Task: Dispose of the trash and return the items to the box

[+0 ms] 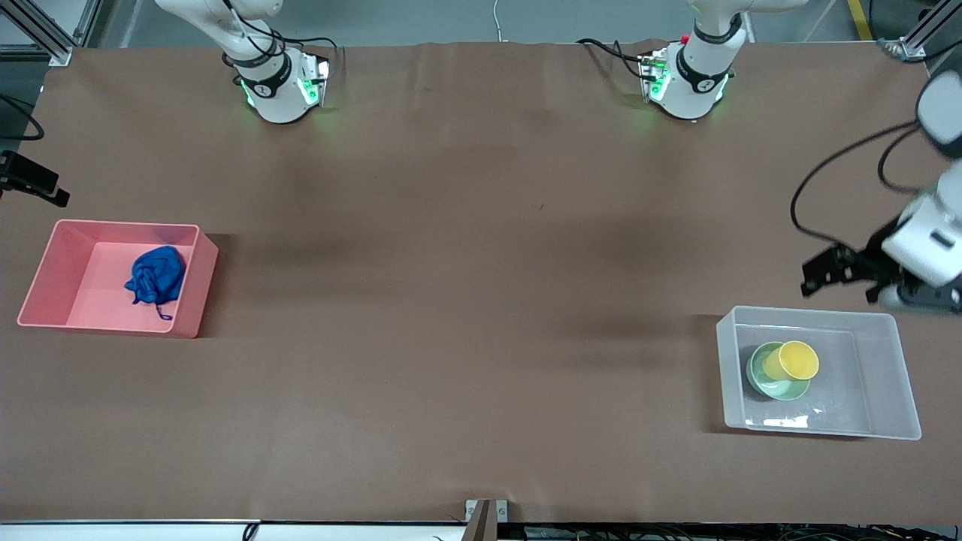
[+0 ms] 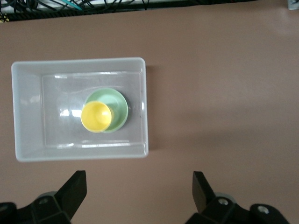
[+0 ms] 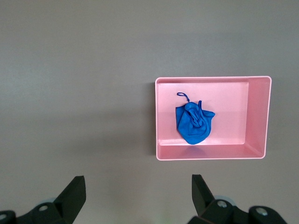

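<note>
The blue cloth wad (image 1: 156, 274) lies inside the pink bin (image 1: 197, 289) at the right arm's end of the table; the right wrist view shows the wad (image 3: 194, 123) in that bin (image 3: 257, 112). The yellow cup (image 1: 797, 361) rests tilted in the mint-green bowl (image 1: 774, 387) inside the clear box (image 1: 906, 391) at the left arm's end. The left wrist view shows the cup (image 2: 96, 116), the bowl (image 2: 119, 105) and the box (image 2: 28, 112). My left gripper (image 1: 838, 282) (image 2: 139, 176) is open and empty over bare table beside the box. My right gripper (image 3: 138, 179) is open, empty, high over bare table beside the pink bin, at the very edge of the front view.
The two arm bases (image 1: 282, 90) (image 1: 688, 83) stand along the table's edge farthest from the front camera. My black right gripper juts in at the right arm's end. A black cable (image 1: 827, 180) hangs by the left arm. A metal bracket (image 1: 486, 518) sits at the nearest edge.
</note>
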Robot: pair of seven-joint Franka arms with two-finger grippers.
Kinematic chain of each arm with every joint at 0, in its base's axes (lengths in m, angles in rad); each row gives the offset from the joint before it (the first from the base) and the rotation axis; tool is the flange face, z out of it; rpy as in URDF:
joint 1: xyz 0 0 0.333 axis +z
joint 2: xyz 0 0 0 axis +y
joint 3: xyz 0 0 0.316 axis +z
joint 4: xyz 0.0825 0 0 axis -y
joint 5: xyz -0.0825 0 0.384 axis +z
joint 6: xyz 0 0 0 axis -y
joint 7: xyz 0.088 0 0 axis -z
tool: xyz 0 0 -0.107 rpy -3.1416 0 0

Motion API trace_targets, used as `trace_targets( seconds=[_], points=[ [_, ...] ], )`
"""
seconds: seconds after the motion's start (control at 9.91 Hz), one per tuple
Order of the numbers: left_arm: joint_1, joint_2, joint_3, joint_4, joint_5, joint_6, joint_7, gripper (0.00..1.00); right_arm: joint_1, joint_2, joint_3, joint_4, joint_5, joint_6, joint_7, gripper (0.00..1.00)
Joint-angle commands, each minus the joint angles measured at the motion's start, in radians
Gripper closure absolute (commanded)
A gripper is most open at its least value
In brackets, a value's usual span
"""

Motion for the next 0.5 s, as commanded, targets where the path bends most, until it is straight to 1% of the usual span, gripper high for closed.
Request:
trace_targets(
  seconds=[0.0,0.1,0.2,0.3,0.4],
  points=[
    [0.005,-0.097,-0.056,-0.059,0.017,-0.095,-0.093,0.00,0.007,-0.019,-0.004,-0.017,-0.013,0.006,-0.001,0.00],
    [0.007,-0.106,-0.079,-0.036,0.042,-0.152,-0.153,0.00,0.007,-0.019,-0.002,-0.017,-0.013,0.005,-0.001,0.00],
    [0.010,-0.103,-0.102,0.016,0.069,-0.215,-0.173,0.00,0.007,-0.019,-0.004,-0.017,-0.013,0.005,-0.001,0.00],
    [0.011,-0.105,-0.104,0.039,0.068,-0.247,-0.175,0.00,0.007,-0.017,-0.004,-0.017,-0.013,0.005,-0.001,0.00],
    [0.011,-0.108,-0.102,0.035,0.062,-0.275,-0.180,0.00,0.007,-0.017,-0.004,-0.017,-0.013,0.005,-0.001,0.00]
  ],
)
